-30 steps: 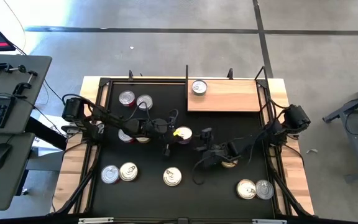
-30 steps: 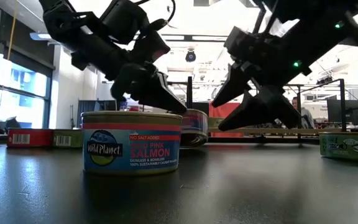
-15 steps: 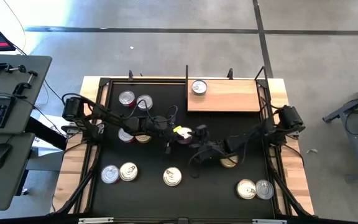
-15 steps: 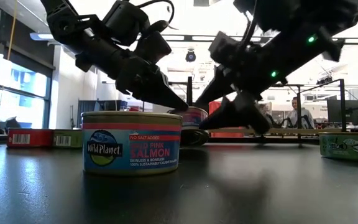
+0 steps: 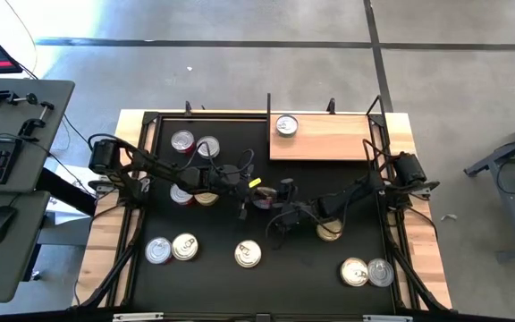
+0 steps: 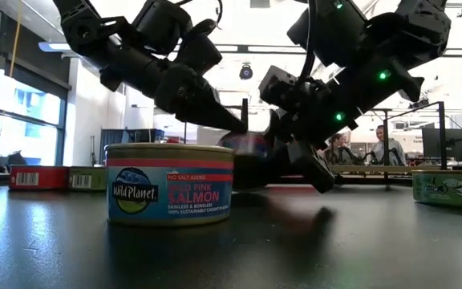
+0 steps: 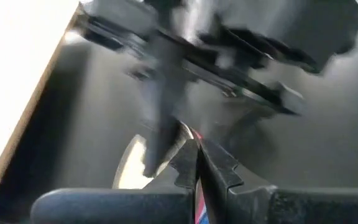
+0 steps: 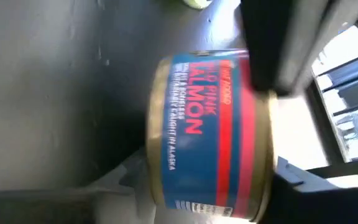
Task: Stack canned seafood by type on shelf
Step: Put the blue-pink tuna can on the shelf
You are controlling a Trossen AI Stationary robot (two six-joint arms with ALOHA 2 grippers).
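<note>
High view: both grippers at salmon tin [image 5: 264, 197].

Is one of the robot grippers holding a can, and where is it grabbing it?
The right gripper is closing around the salmon can, fingers on its sides; a firm hold can't be told. The left gripper, shut, only touches it.

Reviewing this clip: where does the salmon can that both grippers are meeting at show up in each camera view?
High view: salmon can at mat centre, between both grippers.
Low view: it sits behind the near Wild Planet can, blurred.
Left wrist view: only a pale lid edge and red-blue sliver beside the shut left gripper.
Right wrist view: it fills the frame.
Shared landmark: the left gripper's tip touching this can.
</note>
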